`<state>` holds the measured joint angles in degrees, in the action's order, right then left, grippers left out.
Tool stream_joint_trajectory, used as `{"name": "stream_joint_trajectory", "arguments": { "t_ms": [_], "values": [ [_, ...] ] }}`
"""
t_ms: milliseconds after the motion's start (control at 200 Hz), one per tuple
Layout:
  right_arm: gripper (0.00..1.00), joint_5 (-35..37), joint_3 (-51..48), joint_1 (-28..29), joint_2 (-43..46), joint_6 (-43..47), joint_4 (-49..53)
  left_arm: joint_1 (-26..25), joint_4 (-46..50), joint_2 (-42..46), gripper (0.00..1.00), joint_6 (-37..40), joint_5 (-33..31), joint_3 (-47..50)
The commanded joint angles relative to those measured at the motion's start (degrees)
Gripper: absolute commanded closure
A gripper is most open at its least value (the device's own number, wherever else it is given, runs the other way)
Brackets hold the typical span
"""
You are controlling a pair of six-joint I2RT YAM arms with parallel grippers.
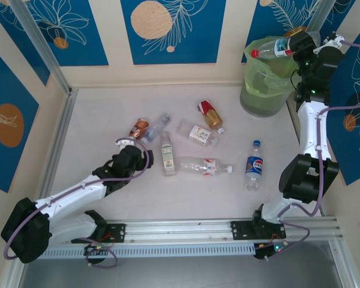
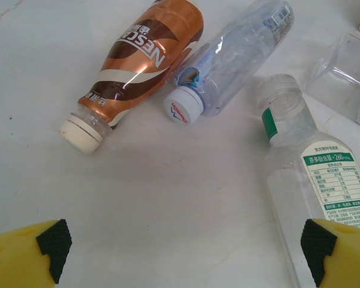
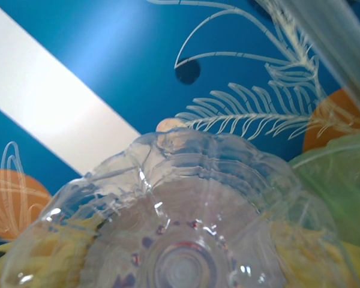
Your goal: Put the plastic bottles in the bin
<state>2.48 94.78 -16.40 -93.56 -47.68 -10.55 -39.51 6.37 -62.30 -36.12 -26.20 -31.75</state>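
The right hand (image 1: 295, 47) is raised over the bin (image 1: 258, 99) at the far right corner, pinching a clear bottle (image 1: 275, 49) with a red cap and red label near its base. In the wrist view the yellow fingers show through the plastic on either side of the ribbed base (image 3: 180, 240). The main risk is in the drop. The bottle lies nearly level across the bin's mouth, and its cap end reaches close to the left rim. If it is let go from here, the cap could strike the rim or the loose edge of the green bag (image 1: 270, 81), and the bottle could tip out onto the tabletop (image 1: 96, 120). Thin, slick plastic gripped at one end may also swing or slip before release. Its long axis runs left to right in the overhead view, cap pointing left and away from the hand, base toward the wrist. The left hand (image 2: 183, 249) hangs low over the tabletop with its fingers spread wide and nothing between them. Ahead of it lie a brown bottle (image 2: 147, 60) and a clear white-capped bottle (image 2: 228, 60), both with caps toward the hand, and a green-labelled bottle (image 2: 324, 180) beside the right finger. A careless closing here could shove one of them instead of catching it.
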Motion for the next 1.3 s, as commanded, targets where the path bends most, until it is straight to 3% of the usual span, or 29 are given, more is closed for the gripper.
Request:
{"name": "stream_joint_trajectory", "arguments": {
  "t_ms": [0,140,280,555,760,1130,1295],
  "values": [
    [0.48,11.79,1.26,1.28,0.29,6.31,-5.19,0.16,-0.79,0.3,0.0,-0.97,-1.14,-0.45],
    [0.48,14.59,-0.07,2.92,-0.03,12.42,-5.19,0.13,-0.77,-0.81,0.0,-1.39,-0.85,-0.7],
    [0.48,19.27,-3.27,7.89,-0.43,28.29,-9.44,0.17,-0.8,-2.41,0.0,-1.94,-0.2,-1.27],
    [0.48,23.64,0.08,14.14,-5.01,45.06,-3.93,0.13,-0.52,-4.69,0.0,-2.2,0.77,-2.02],
    [0.48,24.65,5.74,12.03,-11.27,41.59,6.71,0.2,0.65,-5.2,0.0,-1.99,2.11,-2.4],
    [0.4,17.83,32.78,7.73,-27.56,38.3,34.72,0.13,0.49,-6.02,0.0,-3.0,2.12,-2.0],
    [0.38,15.66,42.1,7.18,-33.41,37.93,41.96,0.13,0.58,-7.18,0.0,-3.42,2.36,-2.38]
  ]
}}
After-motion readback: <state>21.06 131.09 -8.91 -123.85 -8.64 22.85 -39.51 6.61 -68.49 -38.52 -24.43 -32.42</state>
